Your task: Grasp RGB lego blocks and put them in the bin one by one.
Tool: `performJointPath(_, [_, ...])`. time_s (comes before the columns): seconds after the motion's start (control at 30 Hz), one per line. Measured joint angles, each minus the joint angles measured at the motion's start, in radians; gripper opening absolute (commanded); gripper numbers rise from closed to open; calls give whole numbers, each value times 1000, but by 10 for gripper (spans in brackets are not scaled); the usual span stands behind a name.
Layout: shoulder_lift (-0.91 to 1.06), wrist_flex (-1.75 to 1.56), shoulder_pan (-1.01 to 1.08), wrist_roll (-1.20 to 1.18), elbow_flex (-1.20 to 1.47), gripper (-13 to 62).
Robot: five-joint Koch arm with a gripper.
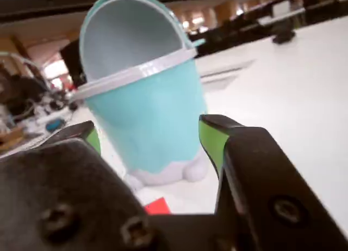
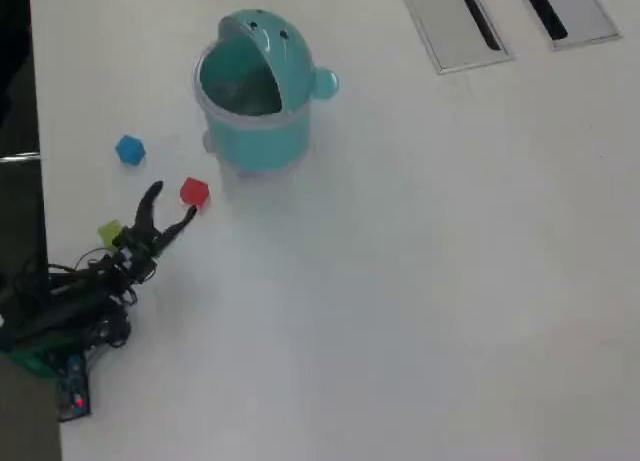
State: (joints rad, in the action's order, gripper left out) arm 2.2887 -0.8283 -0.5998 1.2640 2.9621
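- Wrist view: you've got one bin (image 1: 149, 112) dead ahead, teal body, pale rim, hood lid tipped back so the mouth gapes toward the lens.
- Your gripper (image 1: 149, 135) frames it: two dark jaws with lime-green pads, spread wide, nothing between them.
- One block shows here, the red block (image 1: 157, 206), just a sliver on the white table (image 1: 293, 98) at the bin's foot, low between the jaws.
- Overhead view: count three blocks, all out on the table, none in the bin (image 2: 262, 93) as far as you can see into it.
- Blue block (image 2: 130, 149) sits left of the bin, apart from it.
- Red block (image 2: 194, 192) lies near the bin's lower left, just beyond your gripper (image 2: 171, 202) tips.
- Yellow-green block (image 2: 109, 232) rests left of the arm, close beside the wrist.
- Claw wide here too, two fingers forked toward red, touching nothing.
- Two grey slotted panels (image 2: 455, 26) lie at the far right edge.
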Motion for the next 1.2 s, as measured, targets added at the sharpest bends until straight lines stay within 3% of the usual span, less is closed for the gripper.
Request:
performJointPath(0.27, [0,126,-163,258,-32,330])
performJointPath(0.7, [-28,491,-258,272,-164,330])
performJointPath(1.2, [-537,528,-270,273,-430,330])
